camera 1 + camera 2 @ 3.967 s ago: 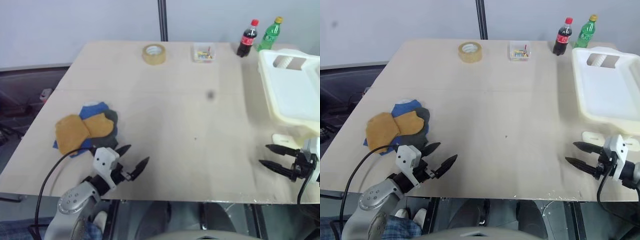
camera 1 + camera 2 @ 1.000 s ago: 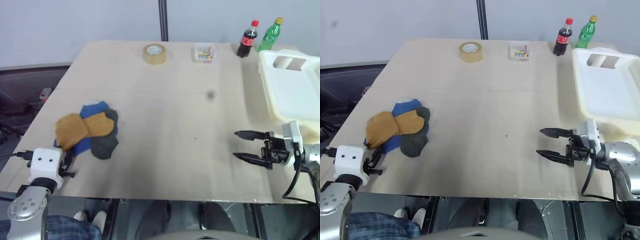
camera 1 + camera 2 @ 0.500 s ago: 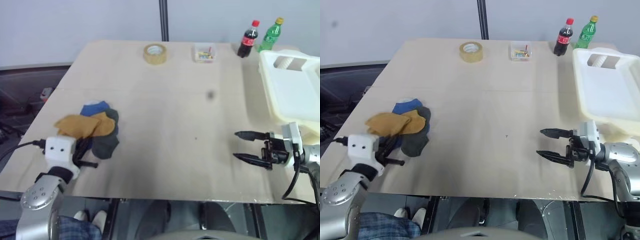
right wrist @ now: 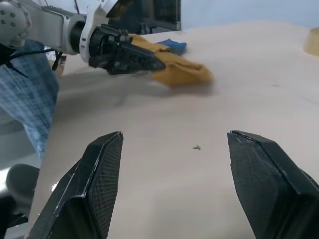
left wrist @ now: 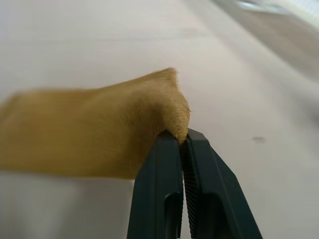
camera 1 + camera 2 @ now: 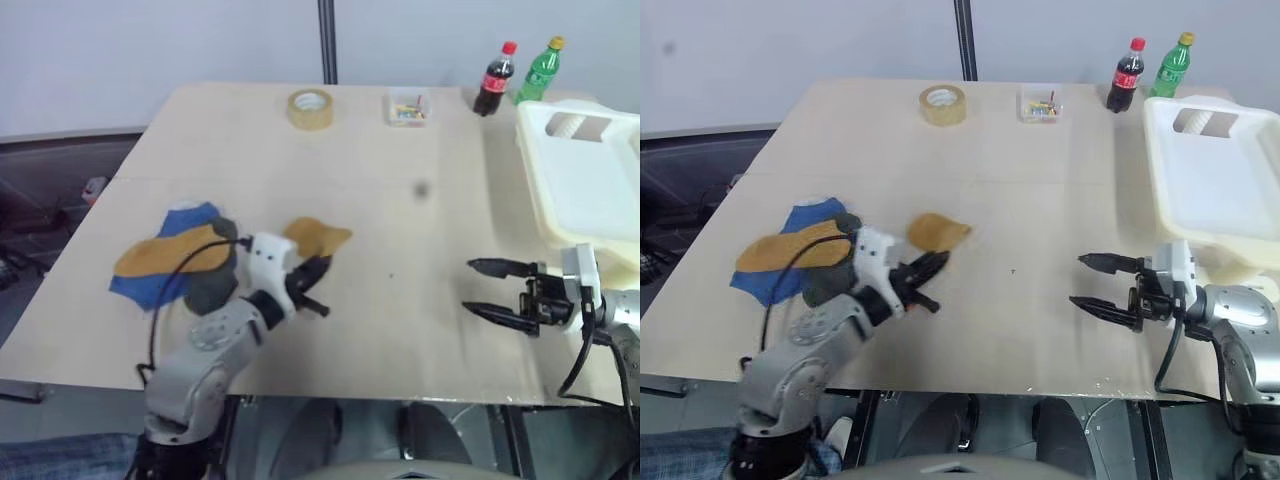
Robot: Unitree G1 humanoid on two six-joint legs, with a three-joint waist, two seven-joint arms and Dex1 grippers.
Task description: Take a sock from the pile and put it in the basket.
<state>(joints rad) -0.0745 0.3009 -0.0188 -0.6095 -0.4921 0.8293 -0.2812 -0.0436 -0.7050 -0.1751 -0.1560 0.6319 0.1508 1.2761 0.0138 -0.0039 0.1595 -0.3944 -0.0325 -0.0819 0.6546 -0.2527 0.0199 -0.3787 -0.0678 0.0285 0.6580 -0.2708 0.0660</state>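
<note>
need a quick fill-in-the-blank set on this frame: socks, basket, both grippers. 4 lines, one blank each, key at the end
1. The left gripper has its jaws shut on a ____-coloured sock.
2. The right gripper waits over the table with its jaws ____.
3. The basket so far holds ____ socks.
4. The tape roll lies at the table's far edge, beside a small clear box and ____ bottles.

Missing words: mustard-yellow; open; no; two

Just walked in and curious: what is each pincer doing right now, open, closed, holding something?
Left pincer: closed on a mustard-yellow sock.
Right pincer: open, holding nothing, above the table.
</note>
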